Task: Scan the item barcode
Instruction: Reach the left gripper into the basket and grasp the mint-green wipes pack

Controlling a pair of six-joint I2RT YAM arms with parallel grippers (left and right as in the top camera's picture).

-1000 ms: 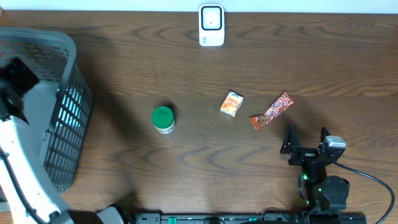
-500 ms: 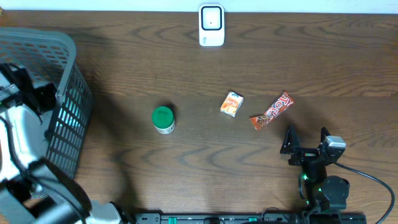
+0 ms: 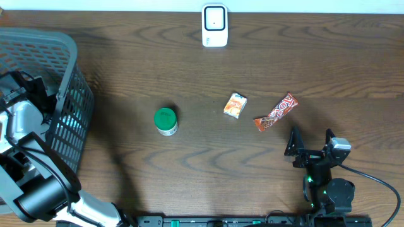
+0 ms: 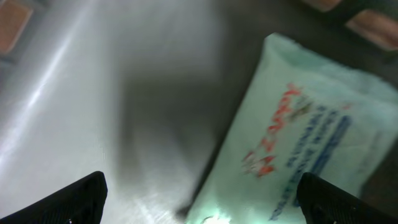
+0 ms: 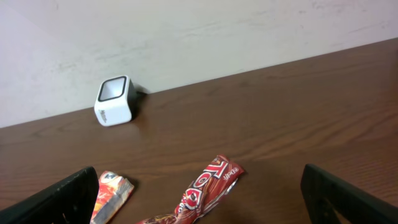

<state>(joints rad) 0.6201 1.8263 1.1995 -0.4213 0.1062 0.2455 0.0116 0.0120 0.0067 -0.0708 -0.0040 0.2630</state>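
Now left pincer (image 4: 202,200) wide inside basket (image 3: 71,75)

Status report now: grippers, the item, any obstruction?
Left gripper open inside basket; right gripper open, near front edge. Pale green packet below left gripper, not gripped. Scanner face unobstructed.

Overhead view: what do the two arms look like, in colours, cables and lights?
The right arm is black, with black jaws, a silver-grey camera block beside them, a small green light on its body and a black cable trailing off to the side. The left arm has pale grey-white links and black joints.
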